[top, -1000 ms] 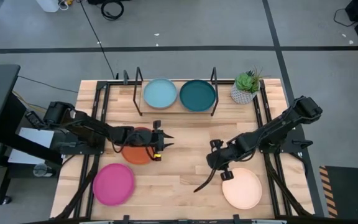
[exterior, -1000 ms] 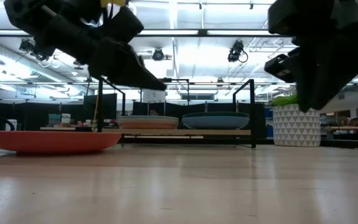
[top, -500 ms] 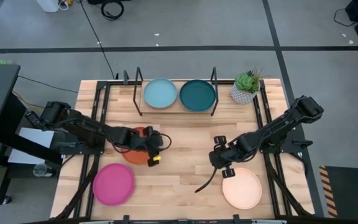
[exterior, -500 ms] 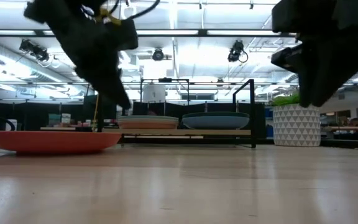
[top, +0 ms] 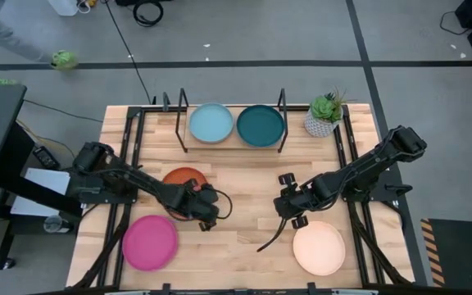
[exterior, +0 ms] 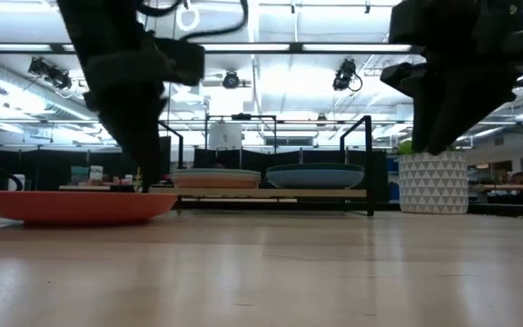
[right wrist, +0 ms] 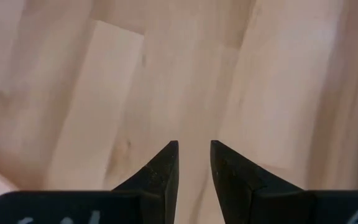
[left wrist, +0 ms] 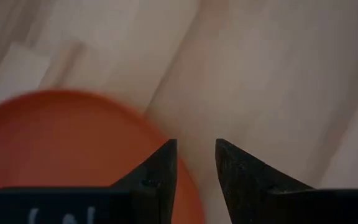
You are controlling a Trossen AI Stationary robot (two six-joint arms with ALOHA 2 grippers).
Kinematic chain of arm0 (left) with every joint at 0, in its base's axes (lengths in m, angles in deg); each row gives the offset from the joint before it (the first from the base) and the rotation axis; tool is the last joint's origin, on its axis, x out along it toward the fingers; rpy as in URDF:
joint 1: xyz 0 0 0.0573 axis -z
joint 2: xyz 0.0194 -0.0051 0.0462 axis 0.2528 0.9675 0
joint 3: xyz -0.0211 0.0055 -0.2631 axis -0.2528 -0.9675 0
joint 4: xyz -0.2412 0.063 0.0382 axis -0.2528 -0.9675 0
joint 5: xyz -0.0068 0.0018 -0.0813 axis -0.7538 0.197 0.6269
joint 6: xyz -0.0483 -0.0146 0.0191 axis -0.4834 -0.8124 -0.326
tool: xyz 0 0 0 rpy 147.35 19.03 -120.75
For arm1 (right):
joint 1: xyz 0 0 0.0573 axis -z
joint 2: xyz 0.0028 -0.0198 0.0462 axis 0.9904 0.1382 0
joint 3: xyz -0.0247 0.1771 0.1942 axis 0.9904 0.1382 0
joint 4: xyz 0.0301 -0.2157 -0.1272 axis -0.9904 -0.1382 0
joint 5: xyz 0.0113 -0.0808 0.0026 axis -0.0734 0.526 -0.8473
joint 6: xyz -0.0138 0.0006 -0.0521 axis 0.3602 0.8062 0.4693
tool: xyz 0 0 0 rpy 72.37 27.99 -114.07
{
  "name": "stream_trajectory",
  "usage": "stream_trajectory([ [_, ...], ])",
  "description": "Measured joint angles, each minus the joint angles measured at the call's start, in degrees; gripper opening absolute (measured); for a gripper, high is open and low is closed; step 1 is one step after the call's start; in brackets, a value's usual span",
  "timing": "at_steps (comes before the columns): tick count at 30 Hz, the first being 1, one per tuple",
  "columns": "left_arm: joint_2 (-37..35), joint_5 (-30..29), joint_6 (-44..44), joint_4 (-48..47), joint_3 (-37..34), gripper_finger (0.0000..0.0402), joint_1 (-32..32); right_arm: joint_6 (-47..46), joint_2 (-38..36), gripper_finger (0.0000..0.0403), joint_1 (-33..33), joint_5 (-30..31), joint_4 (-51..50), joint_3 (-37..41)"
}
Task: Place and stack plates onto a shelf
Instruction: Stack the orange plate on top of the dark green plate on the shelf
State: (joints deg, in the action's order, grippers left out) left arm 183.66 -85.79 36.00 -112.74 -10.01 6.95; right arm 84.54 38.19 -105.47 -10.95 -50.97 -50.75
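Left gripper [left wrist: 195, 149] points straight down at the orange plate's [top: 183, 179] near edge, fingers slightly parted, nothing between them, its arm stretched low across the table [top: 244, 246]. Right gripper [right wrist: 193, 149] hangs over bare wood beside the salmon plate [top: 319, 249], a narrow gap, holding nothing. The light blue plate [top: 211, 123] and dark teal plate [top: 260, 125] sit on the shelf [top: 232, 144]; the magenta plate [top: 149, 242] lies on the table near the front.

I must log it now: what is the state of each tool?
Left tool: open, empty, above the orange plate's edge.
Right tool: open, empty, above the bare tabletop.
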Motion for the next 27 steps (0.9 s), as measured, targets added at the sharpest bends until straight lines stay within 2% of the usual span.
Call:
stream_trajectory([
  [2,2.49,-0.13,-0.79,-5.07,3.14,0.0109,0.45,1.25,-0.05,0.0098,0.48,0.07,0.68,0.0],
  [6,5.96,0.16,-2.2,-9.28,6.9,0.01,0.96,1.74,-0.05,0.0099,1.4,0.08,0.84,0.0],
  [10,7.9,3.1,-3.64,-9.43,7.2,0.0096,0.86,1.47,-0.05,0.0098,1.63,0.02,0.48,0.0],
  [21,9.71,3.83,-2.61,-12.94,7.11,0.009,0.9,1.49,-0.05,0.0098,1.59,-0.08,0.45,0.0],
  [24,9.69,3.75,-0.88,-13.67,7.1,0.0068,0.91,1.36,-0.05,0.0098,1.59,-0.1,0.62,0.0],
  [27,9.69,3.71,1.57,-13.86,7.11,0.0028,0.91,0.97,-0.05,0.0098,1.59,-0.1,0.73,0.0],
])
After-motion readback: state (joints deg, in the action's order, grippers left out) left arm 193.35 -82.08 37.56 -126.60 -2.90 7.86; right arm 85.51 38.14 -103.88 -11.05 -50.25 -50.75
